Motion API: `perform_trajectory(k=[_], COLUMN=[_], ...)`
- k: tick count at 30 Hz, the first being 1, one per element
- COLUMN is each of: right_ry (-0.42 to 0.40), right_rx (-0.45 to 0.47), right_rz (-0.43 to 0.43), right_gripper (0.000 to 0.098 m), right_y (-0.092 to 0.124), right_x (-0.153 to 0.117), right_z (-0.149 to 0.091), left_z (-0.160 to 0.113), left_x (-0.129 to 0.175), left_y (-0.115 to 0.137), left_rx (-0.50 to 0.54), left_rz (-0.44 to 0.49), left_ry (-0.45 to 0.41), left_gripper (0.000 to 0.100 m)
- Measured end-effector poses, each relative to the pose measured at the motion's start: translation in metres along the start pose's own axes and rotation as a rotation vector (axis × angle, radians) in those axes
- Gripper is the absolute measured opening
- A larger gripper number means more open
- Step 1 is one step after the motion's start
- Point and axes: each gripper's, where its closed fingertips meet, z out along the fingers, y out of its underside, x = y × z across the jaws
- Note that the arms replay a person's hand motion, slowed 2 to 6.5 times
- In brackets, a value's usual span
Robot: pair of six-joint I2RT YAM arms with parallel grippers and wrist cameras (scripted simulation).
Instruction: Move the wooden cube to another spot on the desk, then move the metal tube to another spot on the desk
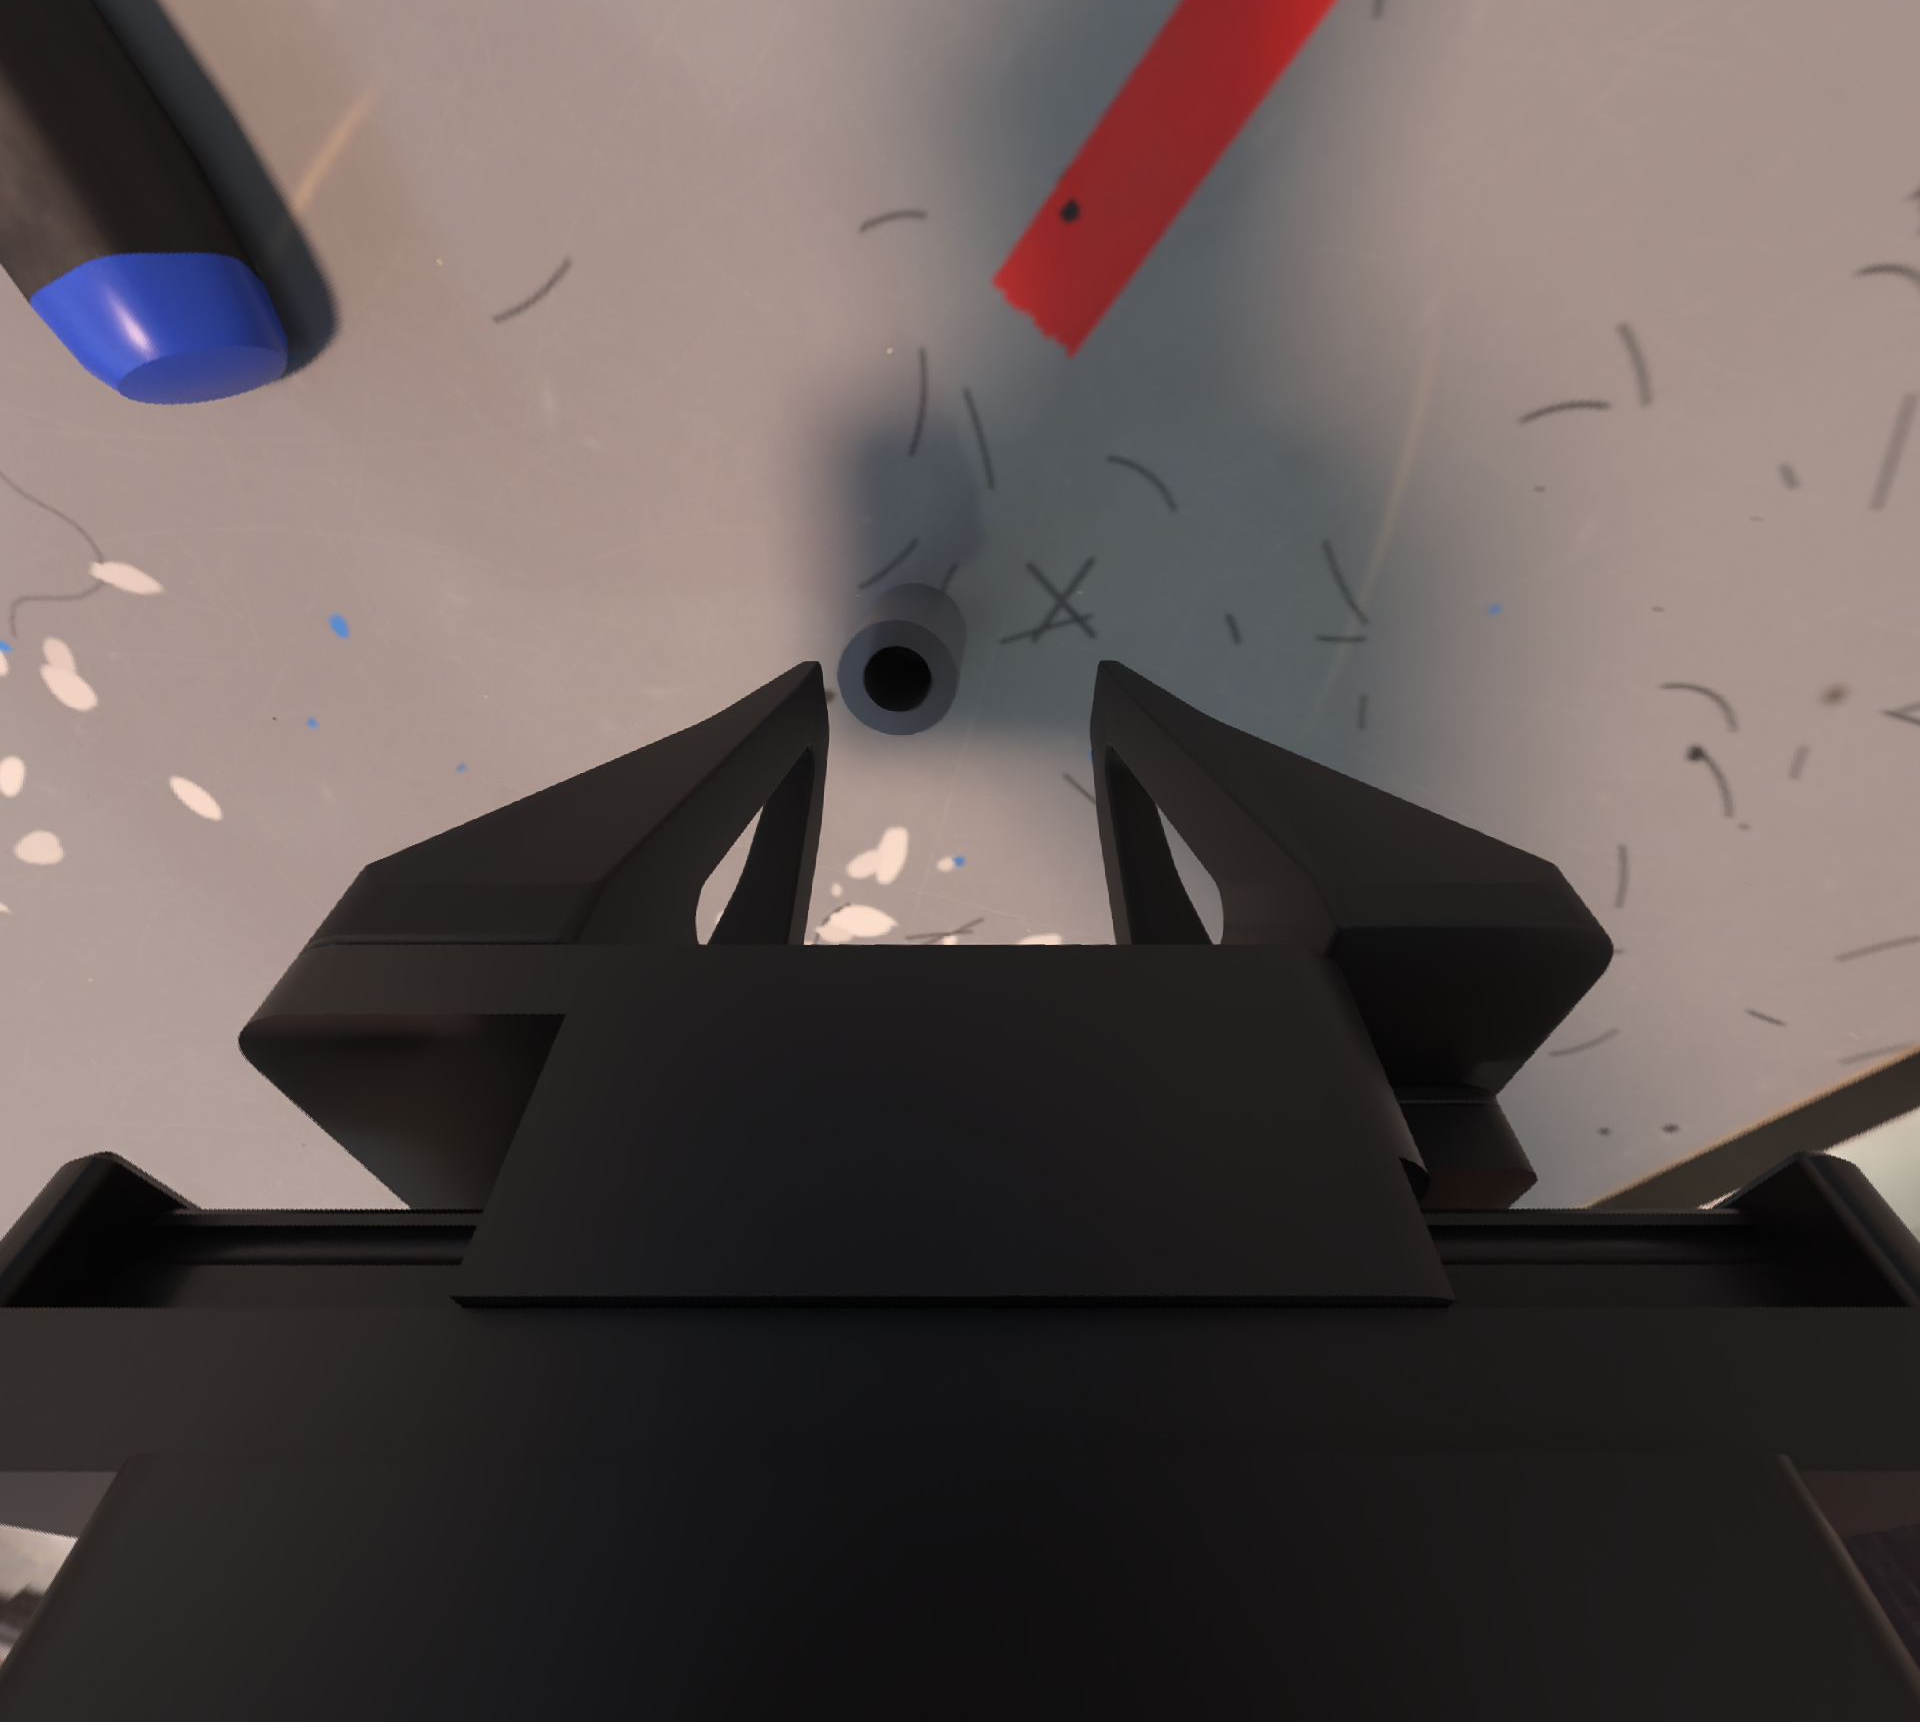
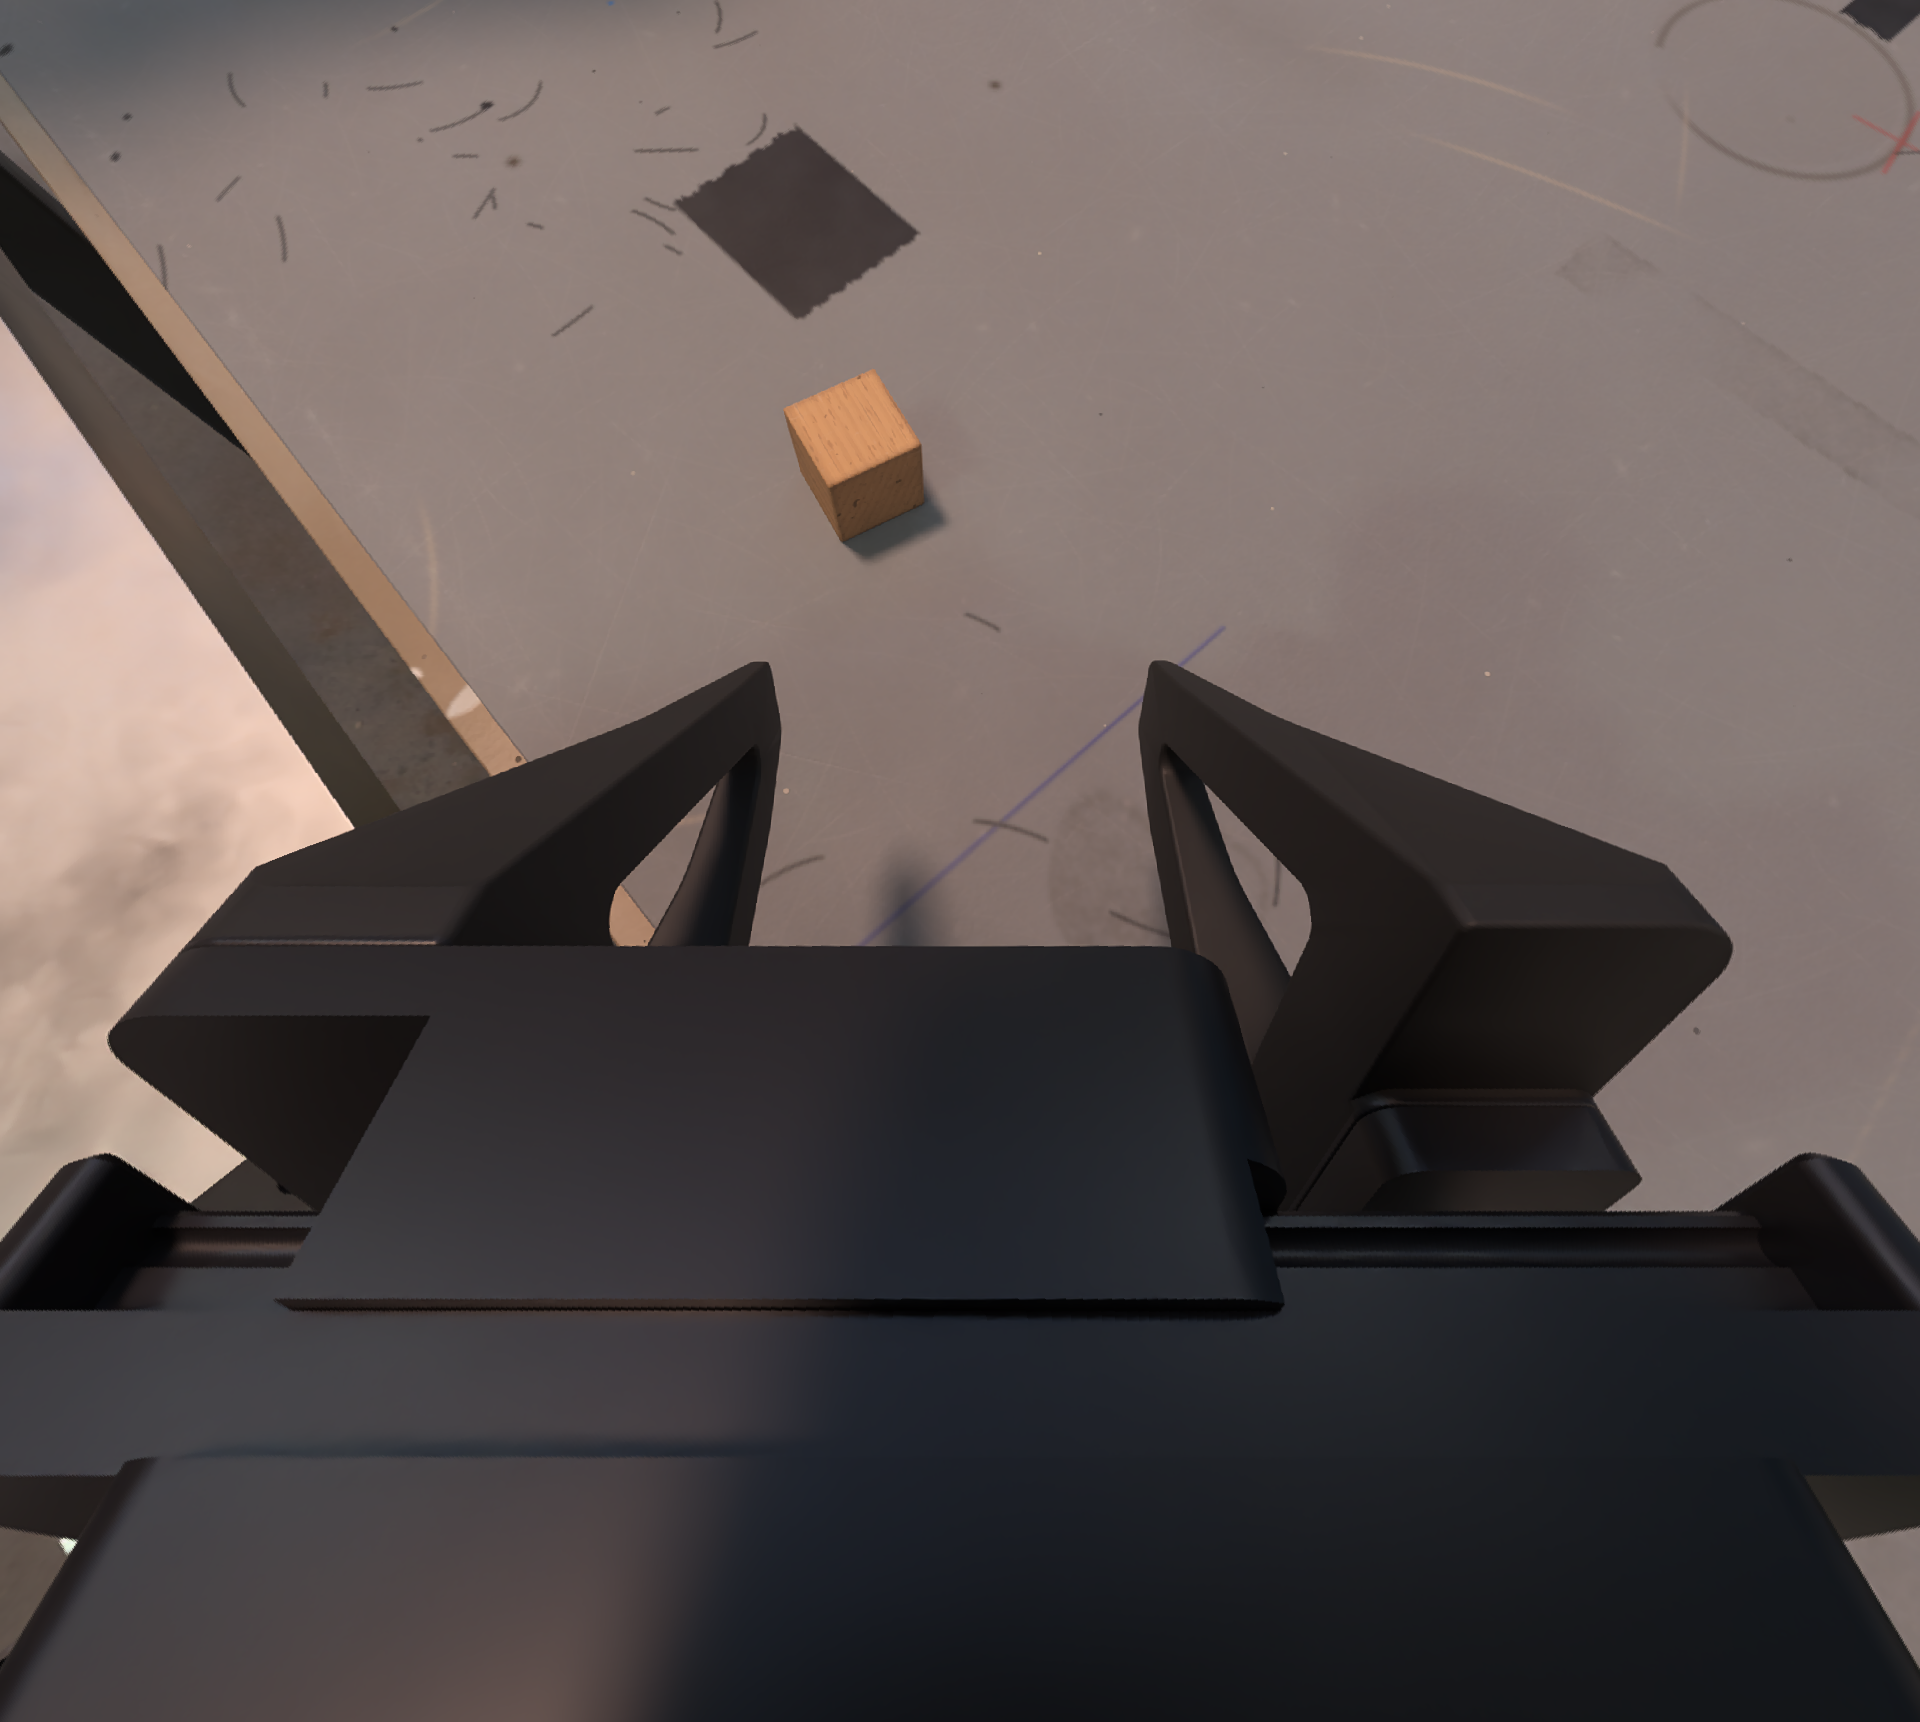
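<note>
Desk [image 2: 1351, 425] grey, scuffed (red tape [image 1: 1216, 83] stuck on)

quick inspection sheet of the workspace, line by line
surface: grey desk, scuffed with pen marks and paint flecks
job's things: wooden cube sits upright and free; metal tube stands on end by the left hand's fingertips, ungripped
clutter: red tape strip, dark tape patch, blue-capped black object
grippers: left hand open; right hand open, short of the cube
cables: nothing seen
surroundings: desk edge at left, blurred backdrop beyond
</note>
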Motion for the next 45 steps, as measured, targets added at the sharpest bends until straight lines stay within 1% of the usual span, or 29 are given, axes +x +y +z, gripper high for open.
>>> perform_trajectory(k=[5,8,9,12,14,16,21,24,27,29,32,35,38,41,45], right_ry=[0.006,0.011,0.012,0.014,0.014,0.013,0.012,0.012,0.009,0.009,0.011,0.009,0.004,0.001,-0.002], right_rx=[0.0,0.0,0.0,0.001,0.003,0.005,0.008,0.008,0.008,0.009,0.01,0.01,0.011,0.014,0.015], right_rz=[0.002,-0.001,-0.002,-0.002,-0.001,0.0,-0.003,-0.004,-0.007,-0.013,-0.02,-0.026,-0.031,-0.035,-0.039], right_gripper=[0.0581,0.0579,0.0578,0.0576,0.0575,0.0575,0.0574,0.0574,0.0575,0.0575,0.0575,0.0575,0.0575,0.0575,0.0575], right_y=[0.0,0.001,0.001,0.002,0.002,0.002,0.002,0.002,0.002,0.001,0.0,0.0,0.0,-0.001,-0.001], right_x=[0.001,0.002,0.002,0.003,0.003,0.003,0.003,0.003,0.003,0.002,0.002,0.0,-0.002,-0.004,-0.006], right_z=[-0.001,-0.001,-0.001,-0.002,-0.002,-0.003,-0.003,-0.003,-0.003,-0.003,-0.003,-0.003,-0.004,-0.004,-0.004], left_z=[0.017,0.024,0.024,0.021,0.014,0.002,-0.051,-0.083,-0.106,-0.115,-0.122,-0.118,-0.106,-0.088,-0.06], left_x=[-0.009,-0.011,-0.012,-0.013,-0.012,-0.01,0.005,0.024,0.052,0.073,0.109,0.147,0.182,0.213,0.247], left_y=[0.006,0.007,0.007,0.002,-0.004,-0.015,-0.053,-0.074,-0.091,-0.099,-0.109,-0.115,-0.12,-0.122,-0.125], left_rx=[-0.046,-0.064,-0.067,-0.059,-0.037,0.012,0.204,0.311,0.387,0.419,0.446,0.449,0.435,0.405,0.345], left_rz=[0.001,0.005,0.011,0.045,0.071,0.095,0.17,0.242,0.33,0.391,0.481,0.57,0.653,0.724,0.794], left_ry=[-0.048,-0.056,-0.061,-0.079,-0.094,-0.111,-0.151,-0.162,-0.156,-0.14,-0.099,-0.04,0.017,0.068,0.123], left_gripper=[0.038,0.024,0.022,0.021,0.021,0.021,0.021,0.021,0.021,0.021,0.021,0.021,0.021,0.021,0.021])
